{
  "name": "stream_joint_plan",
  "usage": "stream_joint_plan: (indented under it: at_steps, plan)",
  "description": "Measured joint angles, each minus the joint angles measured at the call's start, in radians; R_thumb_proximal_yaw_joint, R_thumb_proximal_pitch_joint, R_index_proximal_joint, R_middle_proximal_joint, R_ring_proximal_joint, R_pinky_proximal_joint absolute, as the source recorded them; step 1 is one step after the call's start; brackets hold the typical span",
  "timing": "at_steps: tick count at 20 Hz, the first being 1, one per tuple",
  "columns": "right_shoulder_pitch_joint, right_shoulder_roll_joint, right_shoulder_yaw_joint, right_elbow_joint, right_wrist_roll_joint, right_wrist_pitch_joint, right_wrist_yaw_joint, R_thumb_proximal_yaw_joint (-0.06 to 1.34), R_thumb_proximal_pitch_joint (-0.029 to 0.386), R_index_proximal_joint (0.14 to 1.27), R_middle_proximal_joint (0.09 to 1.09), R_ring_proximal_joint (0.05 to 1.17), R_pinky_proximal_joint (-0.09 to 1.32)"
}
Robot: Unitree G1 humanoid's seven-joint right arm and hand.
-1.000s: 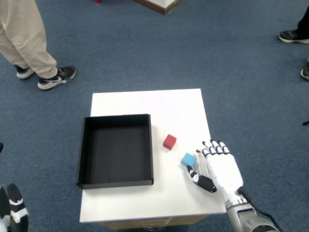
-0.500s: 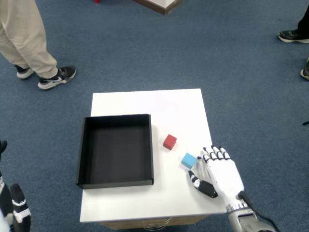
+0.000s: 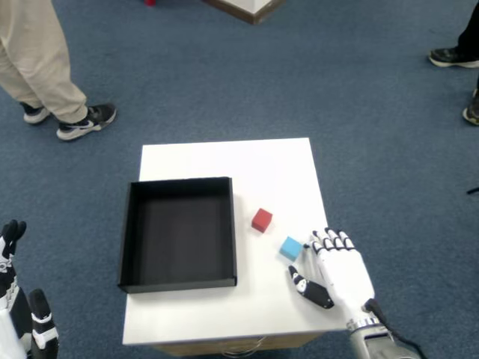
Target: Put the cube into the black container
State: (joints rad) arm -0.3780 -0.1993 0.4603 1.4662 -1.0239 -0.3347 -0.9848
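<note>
Hovering with fingers (image 3: 327, 241) spread and holding nothing, the right hand (image 3: 338, 271) sits just right of the blue cube (image 3: 291, 247) on the bench (image 3: 224, 161). Looks like pre-grasp; next it needs to close on the cube, then carry left to the black container (image 3: 179, 232).

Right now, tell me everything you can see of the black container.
The black container is a shallow, open-topped square tray with thin upright walls and a flat dark floor, matte, maybe plastic or card. Nothing lies in it. It sits flat on the left part of the white table, its left wall along the table's left edge and its near wall a little back from the front edge. The red cube and blue cube lie to its right, apart from it. The right hand does not touch it.
</note>
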Motion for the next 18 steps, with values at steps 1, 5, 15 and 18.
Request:
stream_joint_plan:
  at_steps: [1,5,15,18]
  plan:
    - [0.000,0.003,0.002,-0.005,-0.005,0.000,-0.001,0.41,0.120,0.53,0.21,0.14,-0.04]
    - [-0.001,0.014,0.004,-0.009,-0.012,0.000,-0.006,0.42,0.119,0.53,0.20,0.14,-0.04]
    - [-0.012,0.023,0.024,-0.010,-0.044,0.000,-0.036,0.40,0.114,0.54,0.20,0.14,-0.04]
    - [-0.012,0.024,0.026,-0.009,-0.046,0.000,-0.043,0.40,0.114,0.54,0.21,0.14,-0.04]
